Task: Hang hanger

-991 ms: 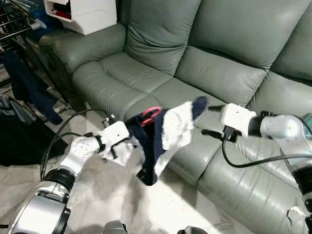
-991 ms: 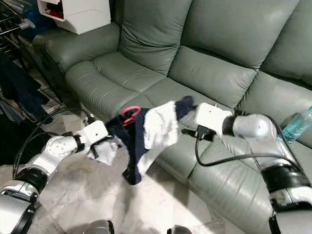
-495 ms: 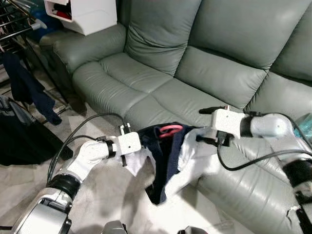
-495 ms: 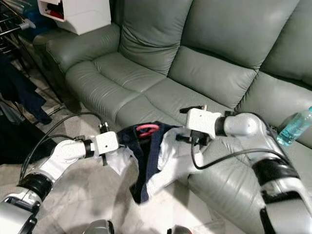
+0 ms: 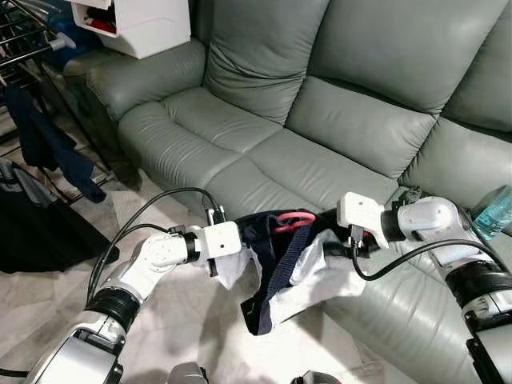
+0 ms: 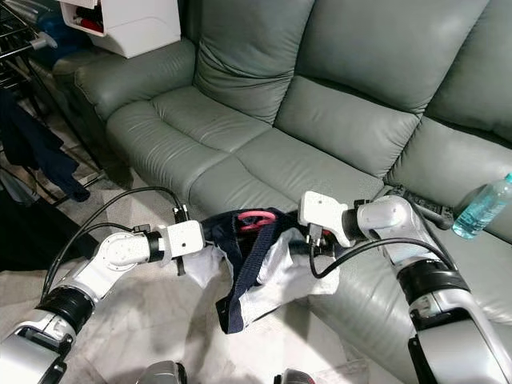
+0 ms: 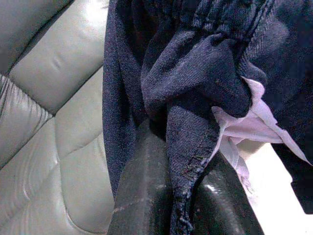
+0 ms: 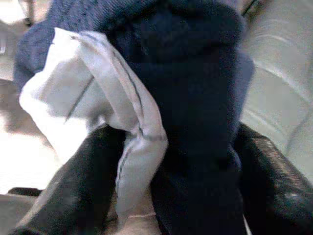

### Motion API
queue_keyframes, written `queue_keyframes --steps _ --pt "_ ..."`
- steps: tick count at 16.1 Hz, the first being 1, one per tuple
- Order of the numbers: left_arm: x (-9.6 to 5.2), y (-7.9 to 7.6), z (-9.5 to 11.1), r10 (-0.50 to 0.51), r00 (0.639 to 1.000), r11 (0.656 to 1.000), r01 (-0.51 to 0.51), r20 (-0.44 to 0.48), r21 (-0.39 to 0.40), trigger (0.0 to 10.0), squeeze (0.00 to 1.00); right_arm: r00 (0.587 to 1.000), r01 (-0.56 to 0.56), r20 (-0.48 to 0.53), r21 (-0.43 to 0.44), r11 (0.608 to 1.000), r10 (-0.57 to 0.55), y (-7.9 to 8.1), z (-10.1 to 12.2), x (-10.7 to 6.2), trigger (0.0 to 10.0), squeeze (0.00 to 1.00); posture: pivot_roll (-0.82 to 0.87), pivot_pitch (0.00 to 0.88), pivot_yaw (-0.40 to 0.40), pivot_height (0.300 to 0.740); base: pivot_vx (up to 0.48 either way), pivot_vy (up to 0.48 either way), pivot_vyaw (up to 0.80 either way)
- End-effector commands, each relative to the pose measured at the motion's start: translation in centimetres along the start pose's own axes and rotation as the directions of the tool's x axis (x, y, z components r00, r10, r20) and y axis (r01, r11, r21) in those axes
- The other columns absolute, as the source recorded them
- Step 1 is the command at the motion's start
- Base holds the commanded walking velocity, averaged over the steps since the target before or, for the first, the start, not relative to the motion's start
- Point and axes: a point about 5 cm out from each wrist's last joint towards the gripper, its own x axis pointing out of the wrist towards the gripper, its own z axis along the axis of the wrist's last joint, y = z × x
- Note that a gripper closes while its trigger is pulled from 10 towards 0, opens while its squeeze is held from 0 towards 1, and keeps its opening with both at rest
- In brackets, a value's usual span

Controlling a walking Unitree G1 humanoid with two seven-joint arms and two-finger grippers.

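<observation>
Over the sofa (image 5: pixel 264 120) edge, the right claw has dropped and both have closed in, left claw (image 5: pixel 240 244) and right claw (image 5: pixel 332 240) each pinching the garment (image 5: pixel 276 256). It now sags between them, red hanger (image 5: pixel 292 222) on top; I judge hanging not yet begun.

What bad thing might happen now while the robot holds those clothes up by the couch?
1. The navy garment droops low between the left end effector and the right end effector, so a loose end might slide out and drop to the floor.
2. The red hanger shows only partly among the folds and may snag or slip out.
3. The white cloth already drags on the sofa edge and could catch.
</observation>
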Motion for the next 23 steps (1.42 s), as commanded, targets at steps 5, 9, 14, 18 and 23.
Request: queue_keyframes --steps 5,9,14,18,23 --pt "0.2 0.3 1.1 0.012 0.999 0.999 -0.014 0.049 0.039 0.0 0.0 1.0 -0.017 -0.007 -0.004 1.0 0.017 -0.2 0.2 0.4 0.0 0.0 -0.08 0.033 0.025 0.74 0.0 0.0 0.0" --pt "0.1 0.4 0.7 0.018 0.999 0.999 -0.019 0.031 0.046 0.0 0.0 0.997 -0.078 -0.008 0.027 0.997 0.078 0.6 -0.1 0.4 0.0 0.0 -0.09 0.033 0.023 0.74 0.0 0.0 0.0" --pt "0.0 0.4 0.2 0.029 1.0 0.998 -0.029 0.001 0.062 0.0 0.0 0.998 -0.057 0.025 0.05 0.997 0.056 1.1 -0.2 1.0 0.0 0.0 -0.09 0.027 0.018 0.74 0.0 0.0 0.0" --pt "-0.3 0.4 -0.4 0.042 0.999 0.997 -0.04 -0.027 0.069 0.0 0.0 1.0 0.009 0.026 0.1 0.995 -0.011 1.5 -0.8 1.2 0.0 0.0 -0.09 0.022 0.017 0.74 0.0 0.0 0.0" --pt "-0.6 0.8 -0.8 0.055 0.997 0.995 -0.051 -0.05 0.084 0.0 0.0 0.994 0.11 0.011 0.174 0.979 -0.113 2.1 -1.9 1.0 0.0 0.0 -0.09 0.014 0.023 0.74 0.0 0.0 0.0"
